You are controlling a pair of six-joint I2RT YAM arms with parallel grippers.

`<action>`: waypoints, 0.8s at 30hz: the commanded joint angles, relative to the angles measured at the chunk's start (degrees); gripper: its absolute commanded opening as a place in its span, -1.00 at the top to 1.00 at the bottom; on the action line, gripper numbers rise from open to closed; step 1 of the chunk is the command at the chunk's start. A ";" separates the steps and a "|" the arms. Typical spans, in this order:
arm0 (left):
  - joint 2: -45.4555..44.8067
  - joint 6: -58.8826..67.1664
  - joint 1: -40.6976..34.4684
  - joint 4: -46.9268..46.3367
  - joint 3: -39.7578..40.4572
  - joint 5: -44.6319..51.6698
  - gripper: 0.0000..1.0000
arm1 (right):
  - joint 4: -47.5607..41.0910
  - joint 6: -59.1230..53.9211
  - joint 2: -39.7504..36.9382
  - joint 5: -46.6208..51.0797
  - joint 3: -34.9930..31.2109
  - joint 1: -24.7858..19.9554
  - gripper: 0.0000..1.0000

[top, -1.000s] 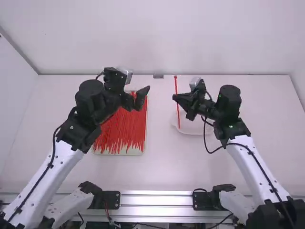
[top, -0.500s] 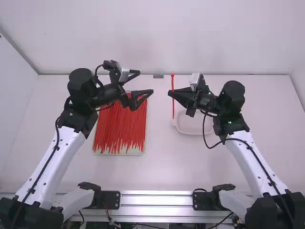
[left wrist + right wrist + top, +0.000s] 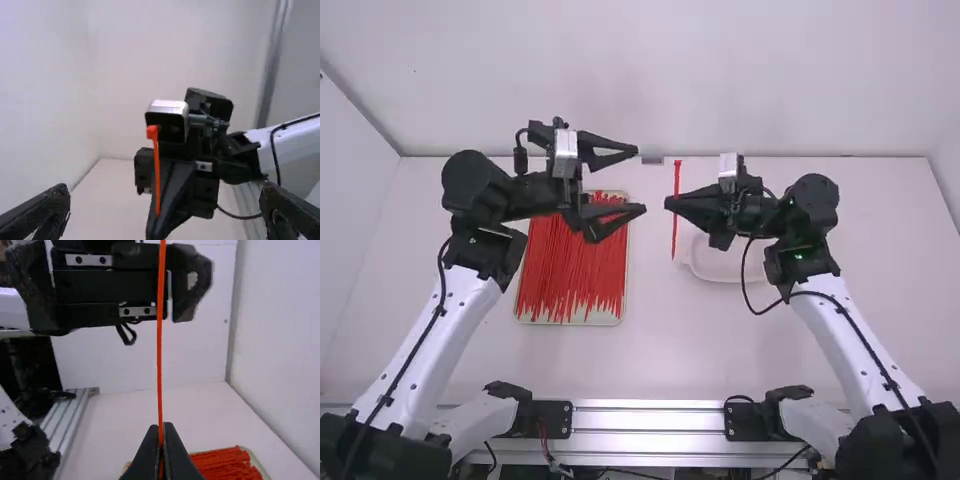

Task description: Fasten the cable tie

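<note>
The left tool (image 3: 625, 182) hangs with its fingers spread wide and nothing between them, above the far end of a tray (image 3: 570, 321) of red ties on the white tabletop (image 3: 660, 340). Just beside it, the right tool (image 3: 671, 202) is closed on one red cable tie (image 3: 674, 236), held upright in the air near a white dish (image 3: 715, 273).

The right claw (image 3: 161, 434) pinches an upright red cable tie (image 3: 160, 365).
</note>
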 commanded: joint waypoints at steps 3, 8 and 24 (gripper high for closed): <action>-0.42 -2.05 -2.56 0.22 1.38 1.44 -0.98 | 0.37 0.98 0.22 -1.20 1.75 2.75 1.00; -0.42 -3.34 -2.95 0.28 1.38 1.62 -0.98 | 0.37 0.68 0.22 -1.18 1.77 4.76 1.00; -0.42 -3.32 -4.81 0.26 1.29 1.40 0.69 | 3.65 4.46 0.11 -0.94 1.77 5.90 1.00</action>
